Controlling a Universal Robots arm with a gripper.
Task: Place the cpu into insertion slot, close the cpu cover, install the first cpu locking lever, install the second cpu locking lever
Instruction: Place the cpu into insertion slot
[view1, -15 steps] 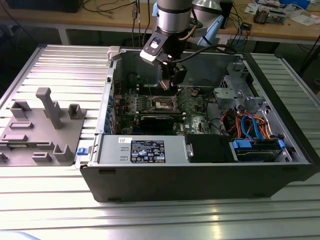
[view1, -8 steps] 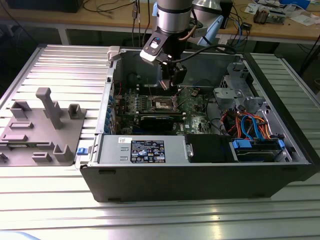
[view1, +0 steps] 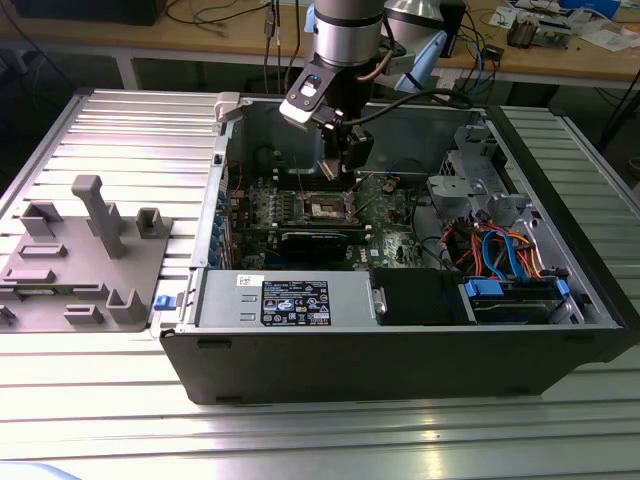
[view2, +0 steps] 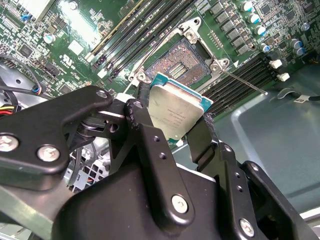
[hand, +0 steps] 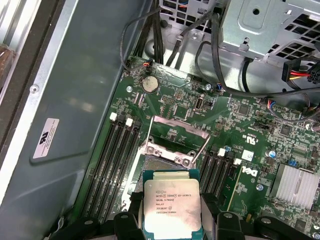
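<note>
At the exterior view's left, a grey plastic fixture with upright posts (view1: 80, 250) rests on the ribbed aluminium bench (view1: 130, 130). To its right lies an open black computer case (view1: 400, 350). A silver power supply box with a printed label (view1: 290, 300) sits along the case's near wall.

Above the middle of the case the arm reaches down, and its black two-fingered gripper (view1: 338, 172) hangs just over the green circuit board (view1: 385, 215). In both wrist views the gripper (view2: 172, 120) (hand: 175, 222) is clamped on the cpu, a small flat square chip with a silver-grey metal top (view2: 177, 112) (hand: 172, 207), with one black finger (view2: 142, 112) pressed on each of two opposite edges. The cpu is held above the board, close to the insertion slot but not seated in it.

The insertion slot, a small square socket with a dark centre and silvery rim (view1: 328, 208) (view2: 187, 62), lies uncovered. In the first wrist view the cpu cover, a thin silvery frame plate with a square window (hand: 180, 131), appears raised off the slot at one edge. A thin metal lever rod (hand: 202, 150) (view2: 245, 82) stands free beside it. Long black memory slots (hand: 112, 160) run on either side.

Further to the exterior view's right are a grey metal drive cage (view1: 475, 180) and a bundle of blue and orange cables (view1: 505, 250).
</note>
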